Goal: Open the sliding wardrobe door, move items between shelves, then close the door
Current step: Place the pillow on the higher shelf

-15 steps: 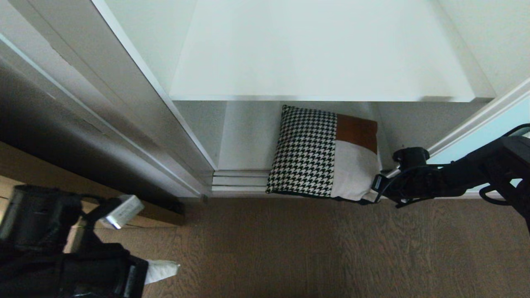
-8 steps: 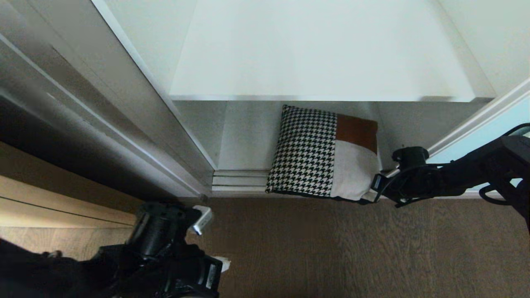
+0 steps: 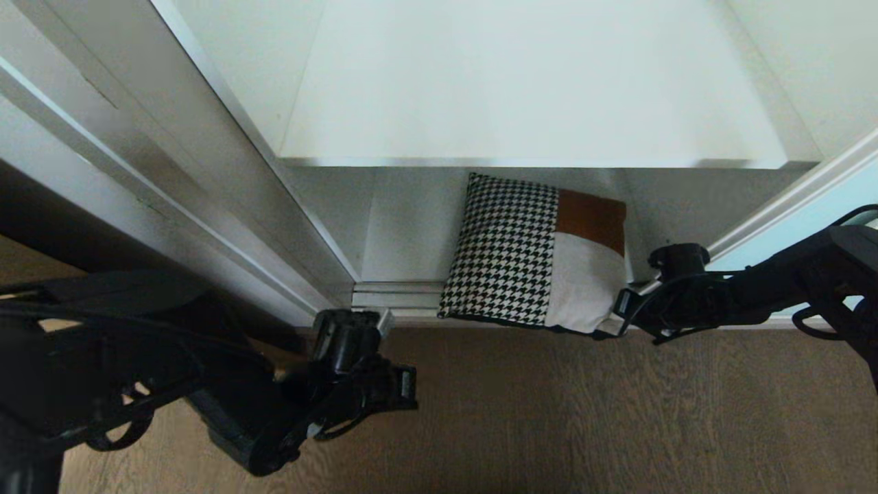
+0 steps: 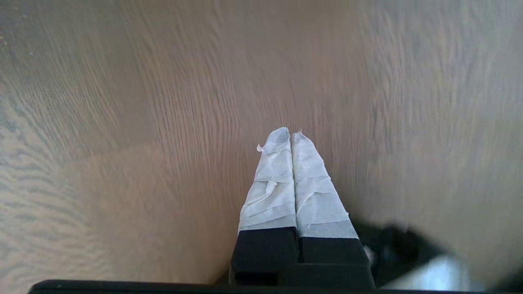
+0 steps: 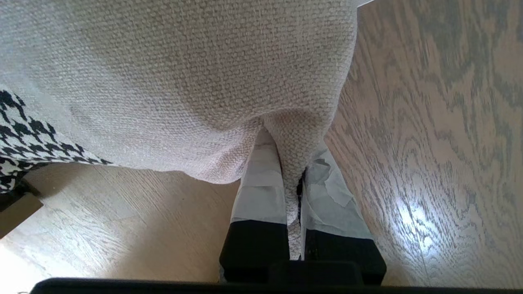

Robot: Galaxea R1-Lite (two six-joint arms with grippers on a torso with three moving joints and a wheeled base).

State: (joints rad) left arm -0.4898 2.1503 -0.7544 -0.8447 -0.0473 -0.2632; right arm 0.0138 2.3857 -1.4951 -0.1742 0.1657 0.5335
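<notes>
Spreading across the near half of the head view: wood-grain floor [image 3: 583,412], grey-brown, with grain running near to far. Rising beyond it: open wardrobe with a broad white shelf [image 3: 528,89] spanning between white side walls, its front edge overhanging the bottom compartment. Slanting down the left side: silver-white frame [image 3: 171,151] of a door panel, ending at the stepped sliding track [image 3: 398,295]. Showing at the far right edge: a sliver of the pale aqua sliding wardrobe door [image 3: 802,219] behind a white rail.

Standing in the bottom compartment, under the shelf and right of centre: square cushion [image 3: 535,254], upright and leaning back, its lower edge sitting at the track by the floor. Looking patchwork: black-and-white houndstooth over the left part, a rust-brown patch at top right, cream coarse weave below that, a thin black edge along the bottom.

Reaching in from the right: right gripper [image 3: 612,317], pointing steeply down, pinching the cushion's lower right cream corner [image 5: 292,171] between white-taped fingers [image 5: 261,192], fabric bunching into a fold between them.

Hanging low over bare floor at lower left, well apart from the cushion: left gripper [image 4: 291,136], taped fingers pressing flat against each other, holding nothing.
</notes>
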